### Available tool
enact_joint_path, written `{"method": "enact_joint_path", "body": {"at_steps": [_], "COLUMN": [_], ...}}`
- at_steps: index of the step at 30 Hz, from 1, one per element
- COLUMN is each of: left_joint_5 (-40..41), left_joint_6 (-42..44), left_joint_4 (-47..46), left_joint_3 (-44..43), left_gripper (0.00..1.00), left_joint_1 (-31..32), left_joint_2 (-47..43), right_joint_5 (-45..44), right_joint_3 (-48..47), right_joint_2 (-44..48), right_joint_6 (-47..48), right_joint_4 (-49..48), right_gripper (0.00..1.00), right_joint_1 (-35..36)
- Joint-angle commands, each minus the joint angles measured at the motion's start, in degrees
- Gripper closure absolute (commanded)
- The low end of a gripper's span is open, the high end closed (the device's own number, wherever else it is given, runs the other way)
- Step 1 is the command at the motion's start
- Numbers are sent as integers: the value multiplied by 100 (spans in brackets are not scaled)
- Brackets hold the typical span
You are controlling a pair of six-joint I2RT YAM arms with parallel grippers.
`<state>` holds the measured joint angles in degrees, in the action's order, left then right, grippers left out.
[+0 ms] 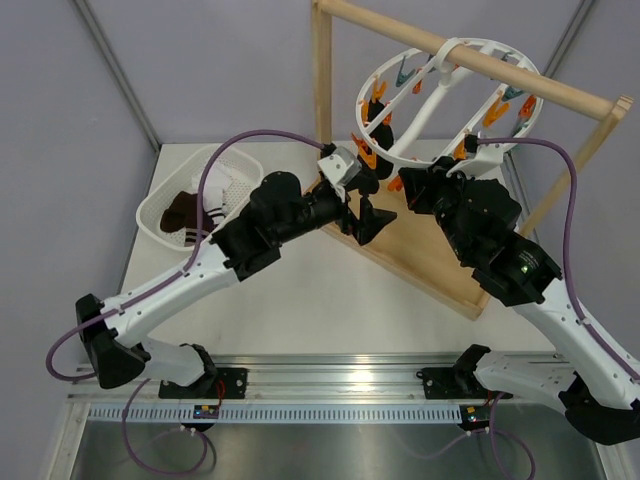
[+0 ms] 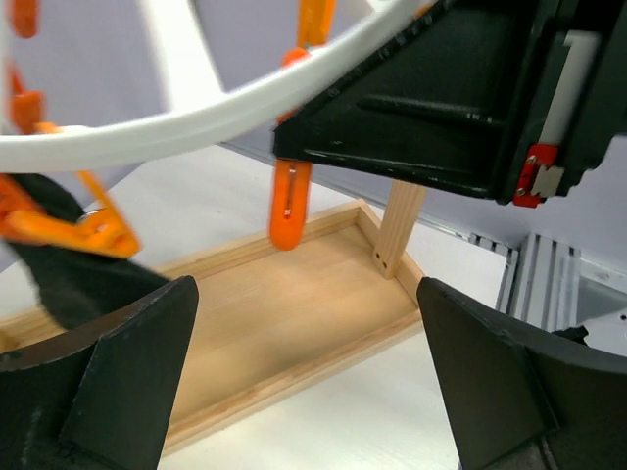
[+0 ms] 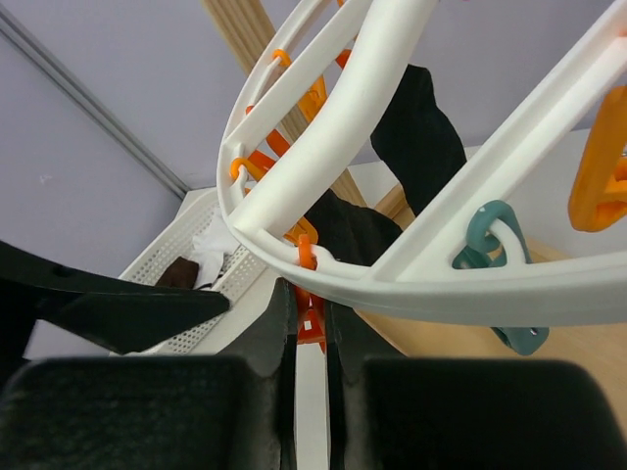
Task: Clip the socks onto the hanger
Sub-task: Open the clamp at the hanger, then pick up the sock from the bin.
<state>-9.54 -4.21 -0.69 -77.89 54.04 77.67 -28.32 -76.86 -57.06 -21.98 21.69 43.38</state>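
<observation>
The hanger, a white ring with orange and teal clips, hangs from the wooden bar. Two black socks hang from it; the one beside my left fingers is held by an orange clip. My right gripper is shut on an orange clip under the ring's near edge. My left gripper stands wide open just left of that clip, with nothing between its fingers; from above it is below the ring. More socks, brown and white, lie in the basket.
The white mesh basket sits at the left on the table. The wooden frame stand has its tray base under the hanger and an upright post just behind my left wrist. A teal clip dangles right of my right fingers.
</observation>
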Motion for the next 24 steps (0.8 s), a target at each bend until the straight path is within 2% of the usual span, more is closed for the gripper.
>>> {"method": "enact_joint_path", "body": {"at_steps": [1,4,6,10,17,24], "left_joint_5": [759,1375,1560,1481,1472,1920], "left_joint_6": [-290,-677,-1072,-1662,-1548,-1434], "left_joint_4": [349,981,1596,2625,4206,4542], "left_joint_3": [37,37,10,-16,-472,-841], "left_gripper": [1,1,1,1,4,9], "left_joint_1": [-95,-385,-823,-1886,-3616,-4726], "left_joint_2": [-602,-762,-832,-701,19,960], "right_joint_5": [-535,-482,-456,-359,-122,151], "right_joint_3": [74,127,154,189,215,320], "right_joint_2": [98,107,99,81,90,81], "right_joint_6": [-219,-316,-342,-386,-334,-421], "right_joint_4": [-640,-649,-649,-649,-693,-728], "right_gripper": [100,100,100,100,100,100], "right_joint_1": [-84,-84,-92,-84,-84,-84]}}
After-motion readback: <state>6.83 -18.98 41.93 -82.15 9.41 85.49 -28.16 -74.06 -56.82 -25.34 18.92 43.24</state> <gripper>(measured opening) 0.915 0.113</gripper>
